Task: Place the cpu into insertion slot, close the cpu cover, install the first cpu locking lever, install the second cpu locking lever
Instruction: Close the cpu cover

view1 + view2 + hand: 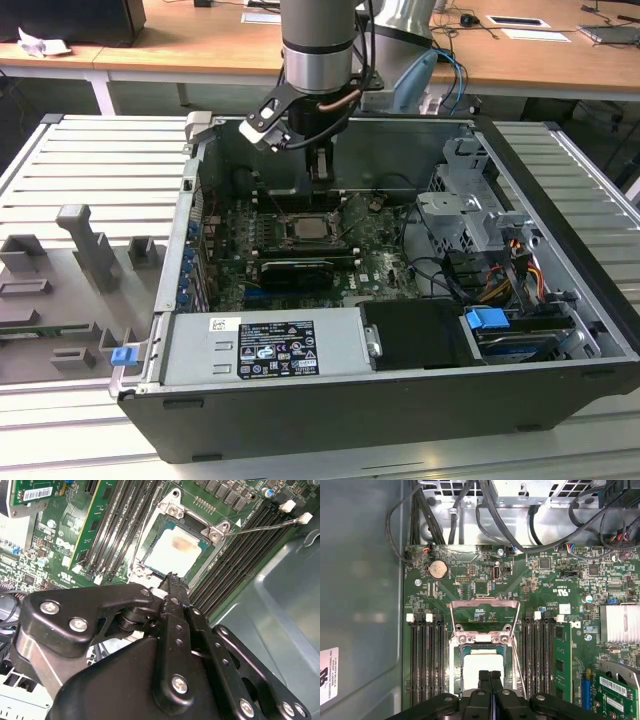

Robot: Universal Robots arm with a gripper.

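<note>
— Silver-grey, that chip [172, 550]? Where is it?

— Yes, pale metal with a brownish smear on top. It lies flat and face up in the socket [482, 639] on the green board [380, 250], between two banks of black memory slots [427, 670].

— Which way does it run?

— It is square, so it has no long side. Its edges run in line with the slots.

— And the cover [485, 611]?

— Open. It stands back from the chip, hinged at the socket edge toward the round coin battery [438, 569], and the board shows through its square window. A thin wire lever [265, 525] sticks out from a corner of the socket, across the slots.

— The gripper [490, 676]?

— Its fingers are pressed together with nothing between them. In the exterior view it hangs over the socket, tips clear of the board.

— Any writing?

— There is a white sticker [262, 347] on the grey box at the case's near edge, a barcode label [37, 493] on a card, and a white label [329, 675] on the case wall. The print is too small to make out.
</note>
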